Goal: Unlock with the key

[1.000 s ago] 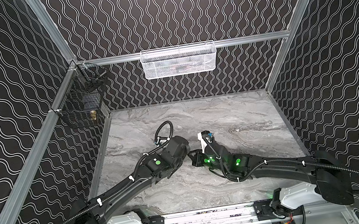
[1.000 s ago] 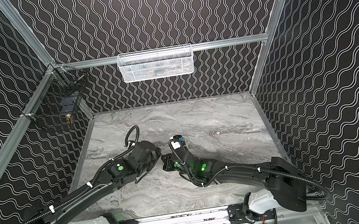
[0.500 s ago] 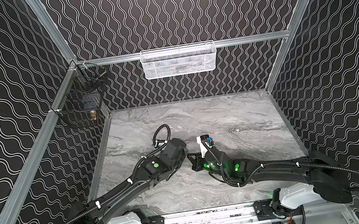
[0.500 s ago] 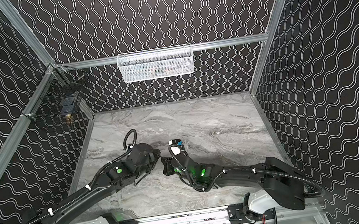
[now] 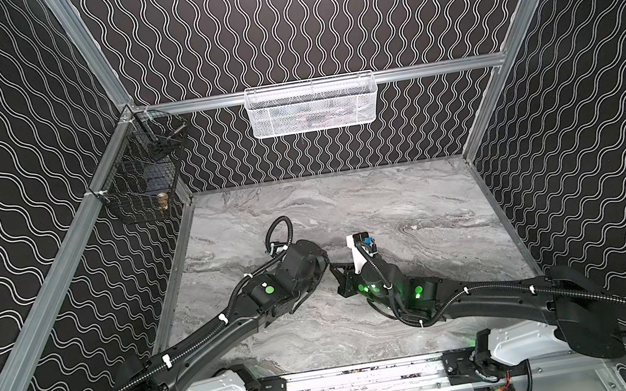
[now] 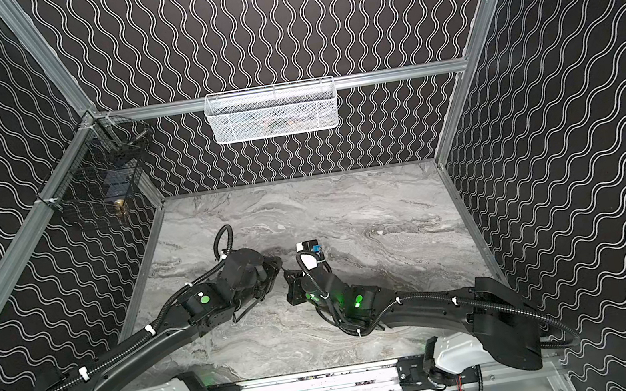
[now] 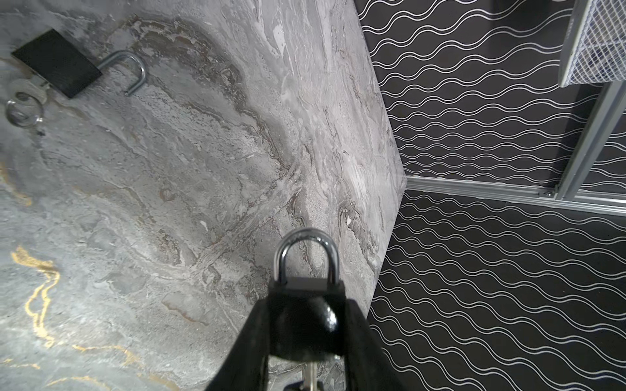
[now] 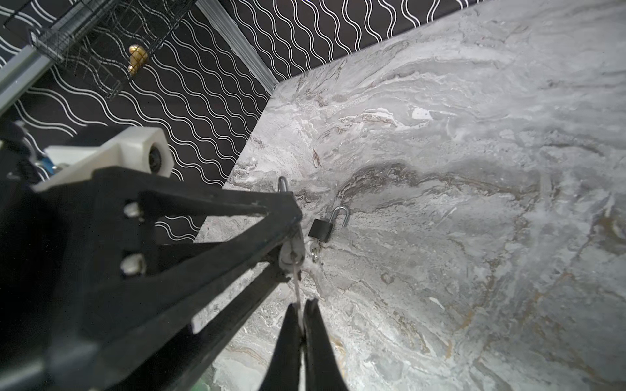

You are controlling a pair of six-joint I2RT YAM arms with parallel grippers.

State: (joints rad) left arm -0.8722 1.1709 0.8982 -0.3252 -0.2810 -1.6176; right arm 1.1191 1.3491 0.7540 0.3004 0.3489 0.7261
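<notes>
In the left wrist view a black padlock (image 7: 306,321) sits between the fingers of my left gripper (image 7: 306,304), which is shut on its body. Its steel shackle (image 7: 306,257) stands closed, both legs in the body. A silver key (image 7: 310,375) enters the padlock from the underside. My right gripper (image 8: 300,306) is shut on that key (image 8: 297,287), whose blade runs up to the padlock's base (image 8: 291,252). In both top views the two grippers (image 5: 323,264) (image 5: 337,272) meet tip to tip at mid table, and the padlock is hidden between them.
A second black padlock (image 7: 56,62) lies on the marble table (image 5: 410,207) with its shackle swung open and a key with a ring (image 7: 23,108) at its base. A white mesh basket (image 5: 312,106) hangs on the back wall. A black wire basket (image 5: 142,175) hangs at the left corner.
Both arms have shifted only slightly and stay joined at the padlock. Neither grip has changed.
</notes>
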